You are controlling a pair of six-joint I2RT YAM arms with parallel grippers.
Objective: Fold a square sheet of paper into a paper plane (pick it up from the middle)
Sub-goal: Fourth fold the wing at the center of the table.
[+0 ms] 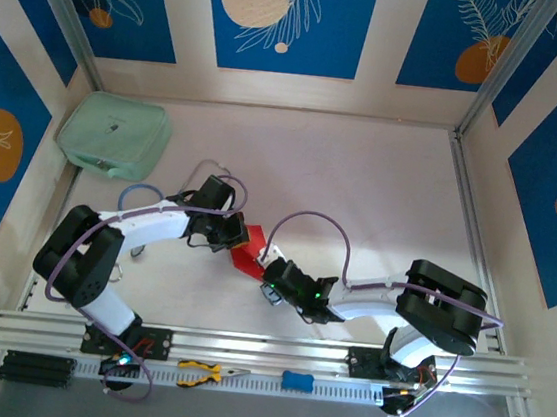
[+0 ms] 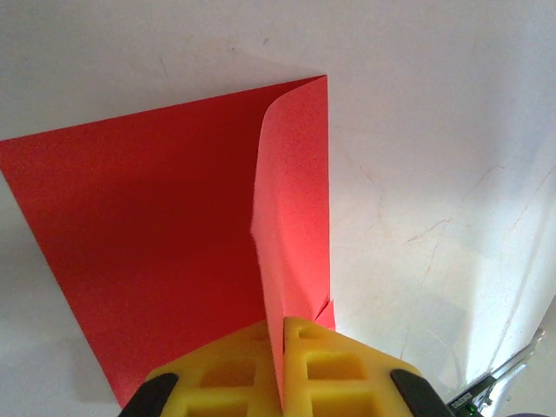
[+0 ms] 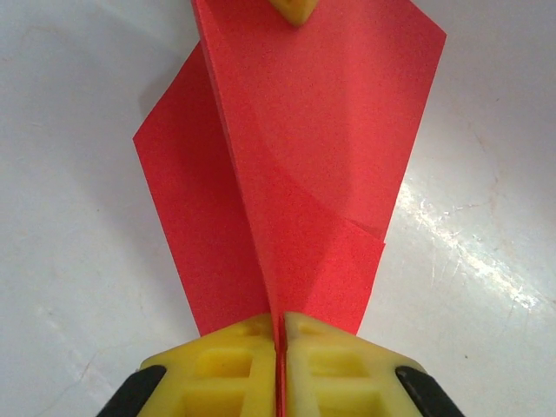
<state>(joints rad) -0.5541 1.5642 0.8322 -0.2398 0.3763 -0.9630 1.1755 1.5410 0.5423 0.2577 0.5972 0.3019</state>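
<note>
Top external view: your left gripper (image 1: 233,236) and right gripper (image 1: 266,266) stood tip to tip at the frame's centre, both clamped on the red paper (image 1: 247,253) on the table (image 1: 360,198). Your left pinched an upturned flap, your right a folded edge. A green pouch (image 1: 114,135) sat upper left.

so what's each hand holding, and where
Left hand and right hand each pinch the thin bright red paper sheet by its raised fold, at opposite ends.
</note>
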